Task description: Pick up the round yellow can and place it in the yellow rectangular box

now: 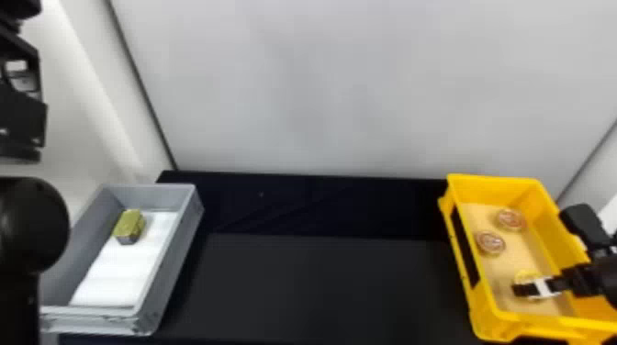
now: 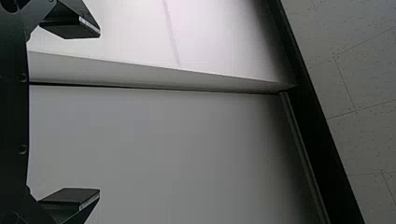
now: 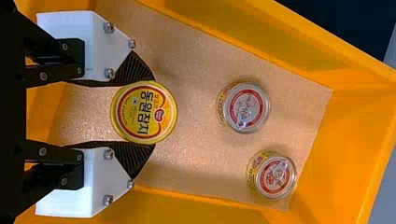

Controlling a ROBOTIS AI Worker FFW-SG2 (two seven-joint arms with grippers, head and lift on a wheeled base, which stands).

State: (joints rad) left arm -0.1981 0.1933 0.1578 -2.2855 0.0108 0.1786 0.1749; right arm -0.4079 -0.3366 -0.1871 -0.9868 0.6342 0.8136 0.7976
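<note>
With twelve o'clock being taken as the far side of the head view, the yellow can (image 3: 144, 112) is being released inside the box (image 1: 463, 275), towards six o'clock from the box's middle. The right gripper (image 1: 526, 285) is being held over the box, its arm being extended from three o'clock. Its ribbed black fingers (image 3: 135, 70) are being opened on opposite sides of the can, both being seen against its rim. The can's lid is being shown face up; whether its weight is being borne by the tan floor (image 1: 507, 261) cannot be told.

Two small cans are being held on that floor: one (image 1: 490, 243) is being seen at about ten o'clock from the yellow can, the other (image 1: 510, 219) farther off at about eleven.

The left arm (image 1: 23, 117) is being held up at nine to ten o'clock, the left gripper (image 2: 99, 114) being parked with fingers wide apart. At nine o'clock, a gold block (image 1: 129, 225) is being held in the grey bin (image 1: 172, 257), towards its twelve o'clock end.
</note>
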